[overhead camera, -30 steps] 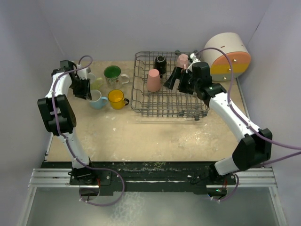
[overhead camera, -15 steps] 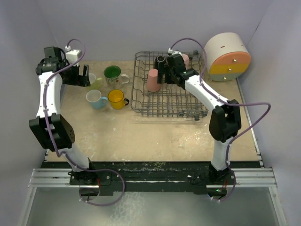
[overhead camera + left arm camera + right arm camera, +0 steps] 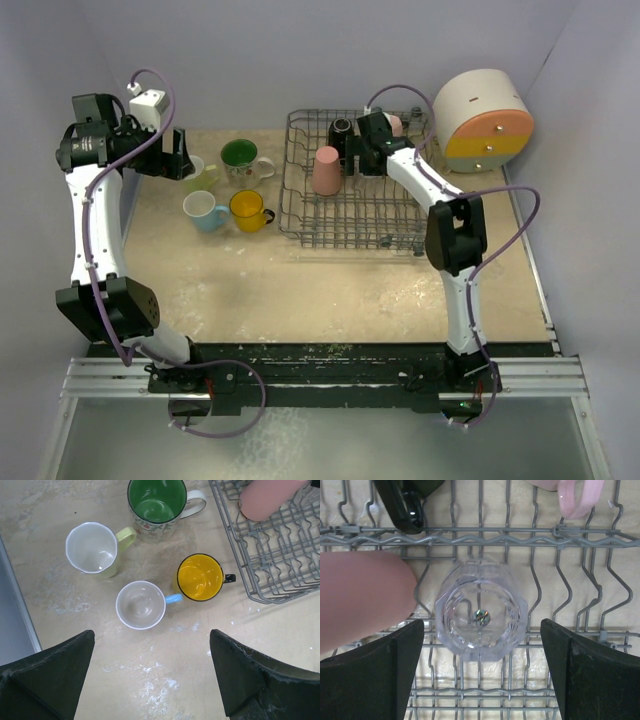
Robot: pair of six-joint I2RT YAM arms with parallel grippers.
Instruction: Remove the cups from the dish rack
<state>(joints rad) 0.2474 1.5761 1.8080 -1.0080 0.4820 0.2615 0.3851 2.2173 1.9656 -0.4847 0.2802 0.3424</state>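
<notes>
Right gripper [image 3: 480,630]: fingers spread wide, poised over the clear glass [image 3: 481,615].
Clear glass: seen in the dish rack [image 3: 480,530], just beside the salmon tumbler [image 3: 360,600].
Left gripper [image 3: 152,650]: jaws parted, nothing held.
Table [image 3: 165,690]: green-inside mug [image 3: 156,500], pale yellow-green mug [image 3: 92,547], light blue mug [image 3: 141,605] and yellow-orange mug [image 3: 200,577] set out beside the rack.

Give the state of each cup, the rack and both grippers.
Rack: holds four cups.
Green-inside mug: upright on table.
Pale yellow-green mug: upright on table.
Light blue mug: upright on table.
Yellow mug: upright on table.
Salmon tumbler: in rack.
Black mug: in rack.
Pink mug: in rack.
Clear glass: in rack, ungripped.
Left gripper: open, empty.
Right gripper: open, over clear glass.
</notes>
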